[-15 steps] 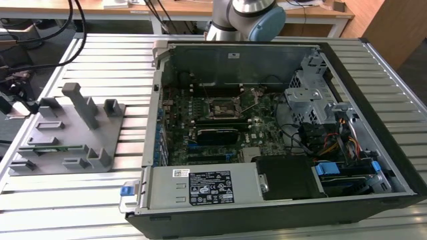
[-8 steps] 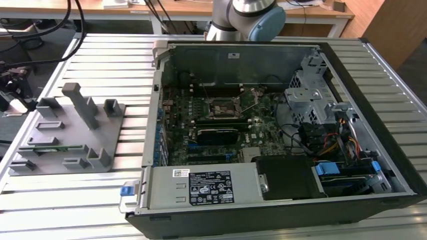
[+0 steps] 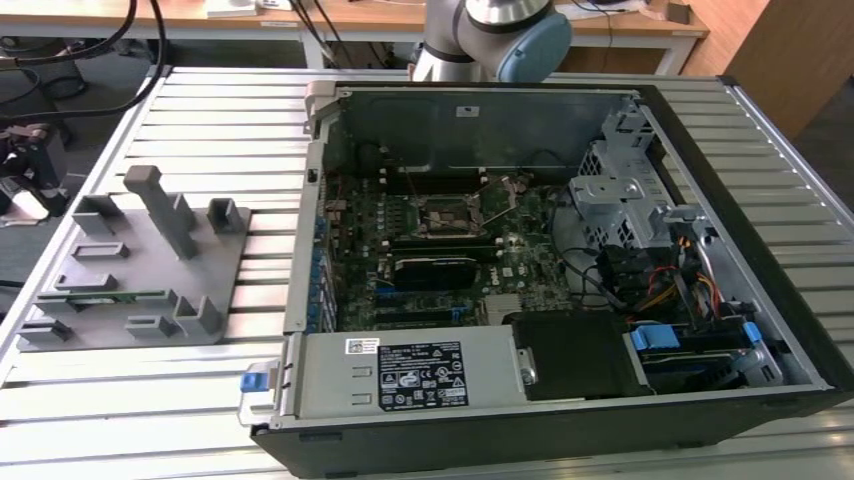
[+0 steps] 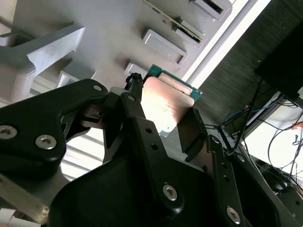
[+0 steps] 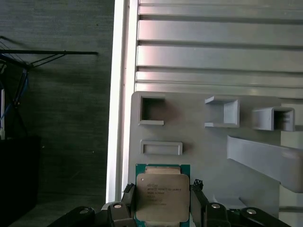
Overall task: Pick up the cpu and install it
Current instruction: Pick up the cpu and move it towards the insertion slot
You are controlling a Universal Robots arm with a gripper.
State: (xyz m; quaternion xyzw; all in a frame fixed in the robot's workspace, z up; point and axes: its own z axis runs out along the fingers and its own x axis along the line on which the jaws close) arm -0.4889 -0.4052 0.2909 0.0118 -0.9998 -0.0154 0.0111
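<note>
Step in hand: the pick-up, as I judge it; the cpu (image 5: 162,194) sits between the jaws above the grey tray (image 5: 213,156).
Jaws: pinching the cpu by two opposite edges, one black pad on each side, in both wrist views.
Cpu's place: over the part of the tray next to the worktop's (image 5: 213,33) edge, just beside a low rectangular frame (image 5: 161,147). Its shiny top faces the first wrist camera. I cannot tell whether its underside touches the tray.
Doing it well: the grip looks centred. My judgement is that the chip should stay level and be held by its rim only, with light pressure, since a skewed pinch could let it slip or twist.
Tray: lies near the worktop's edge on the exterior view's left and carries a tall post (image 3: 163,205) and several low holders that could catch the jaws.
Computer case (image 3: 747,200): open, filling the worktop's middle and the exterior view's right.
Socket (image 3: 441,215): bare on the board inside the case, well apart from the tray.
In the way: the case wall (image 3: 310,230) facing the tray, a black block (image 3: 434,270) just beside the socket, the metal drive cage (image 3: 617,190) and loose cables (image 3: 661,290).
Arm (image 3: 494,35): rises at the worktop's far edge.
</note>
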